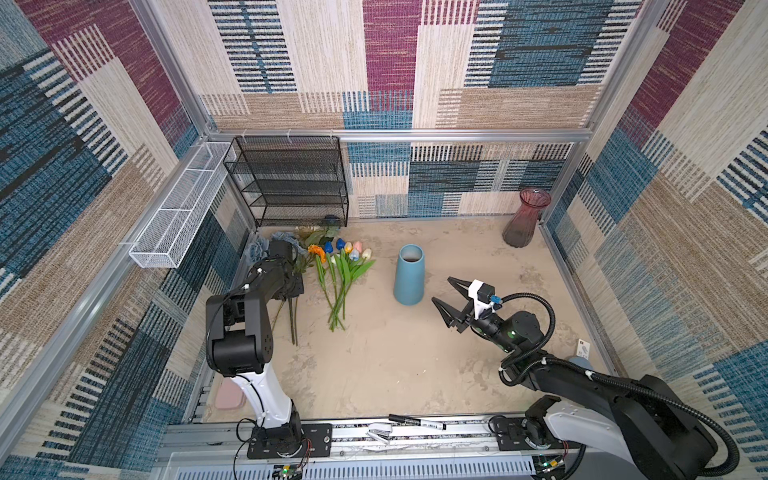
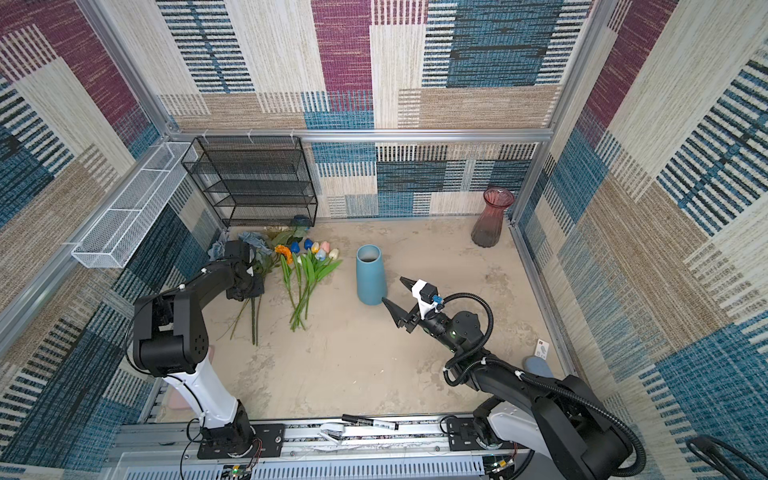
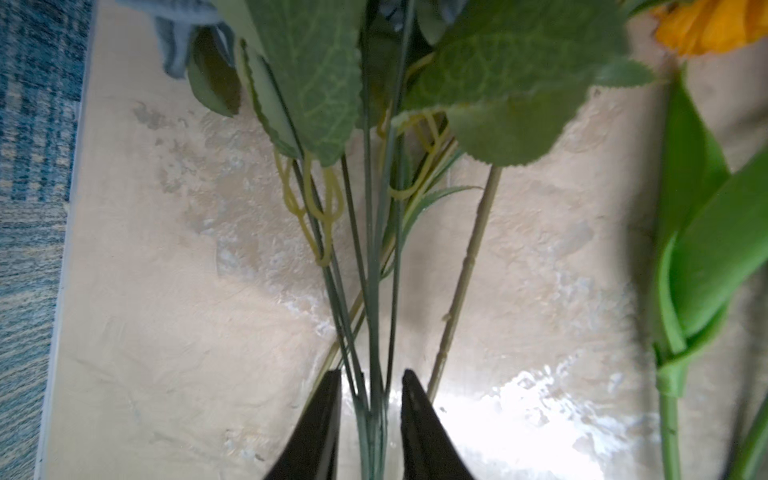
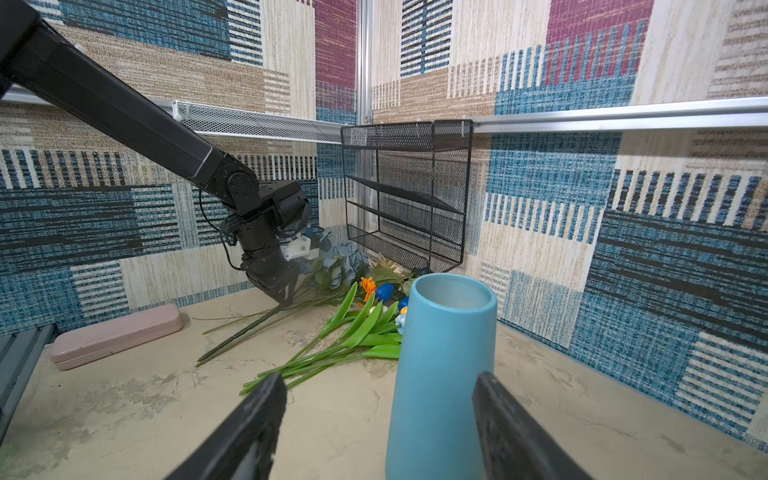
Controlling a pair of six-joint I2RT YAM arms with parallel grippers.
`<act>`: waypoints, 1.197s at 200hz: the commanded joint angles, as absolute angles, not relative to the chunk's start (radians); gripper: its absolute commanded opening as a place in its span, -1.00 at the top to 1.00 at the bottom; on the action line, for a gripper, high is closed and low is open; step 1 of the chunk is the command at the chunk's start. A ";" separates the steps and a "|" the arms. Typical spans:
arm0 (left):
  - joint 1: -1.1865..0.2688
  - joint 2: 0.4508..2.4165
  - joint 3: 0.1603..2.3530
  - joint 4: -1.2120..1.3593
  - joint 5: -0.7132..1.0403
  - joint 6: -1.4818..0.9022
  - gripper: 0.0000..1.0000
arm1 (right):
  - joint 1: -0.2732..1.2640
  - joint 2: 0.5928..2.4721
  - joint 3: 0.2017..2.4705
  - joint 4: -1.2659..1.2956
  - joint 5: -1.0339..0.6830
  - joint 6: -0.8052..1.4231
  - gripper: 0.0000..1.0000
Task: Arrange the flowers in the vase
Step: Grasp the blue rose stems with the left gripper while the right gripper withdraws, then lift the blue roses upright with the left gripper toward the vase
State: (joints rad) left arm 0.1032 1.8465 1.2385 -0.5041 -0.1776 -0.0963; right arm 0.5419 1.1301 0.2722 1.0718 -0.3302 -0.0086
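1. The flowers [image 1: 345, 270] are laid flat on the tabletop [image 1: 395, 374], near its far left corner, with the blooms turned toward the far edge.
2. The blue vase [image 1: 408, 276] is stood upright near the middle of the tabletop, just beside the tulips [image 1: 351, 254].
3. The left gripper [image 3: 370, 376] is held low over the flowers nearest the left edge. Thin green stems [image 3: 374, 332] are seen between its two fingers, which are set close together. Whether the stems are squeezed cannot be told.
4. The right gripper [image 1: 442, 289] is spread wide and pointed at the blue vase, just beside it on the side toward the right edge.
5. A red vase [image 1: 525, 220] is stood in the far right corner.
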 commanded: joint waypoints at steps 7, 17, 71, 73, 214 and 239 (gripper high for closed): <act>0.104 1.872 1.255 -0.548 -0.184 -0.066 0.49 | 0.546 1.134 0.271 1.123 -0.336 -0.002 -0.48; 0.104 1.880 1.255 -0.550 -0.195 -0.069 0.50 | 0.547 1.130 0.270 1.119 -0.329 -0.007 -0.48; 0.104 1.902 1.254 -0.552 -0.224 -0.076 0.55 | 0.548 1.121 0.265 1.121 -0.330 -0.012 -0.49; 0.104 1.903 1.255 -0.552 -0.223 -0.075 0.58 | 0.548 1.121 0.265 1.121 -0.330 -0.012 -0.49; 0.084 1.726 1.201 -0.554 -0.277 -0.155 1.00 | 0.548 1.108 0.254 1.132 -0.325 -0.015 -0.54; 0.057 1.610 1.159 -0.554 -0.254 -0.223 1.00 | 0.549 1.106 0.250 1.138 -0.322 -0.014 -0.58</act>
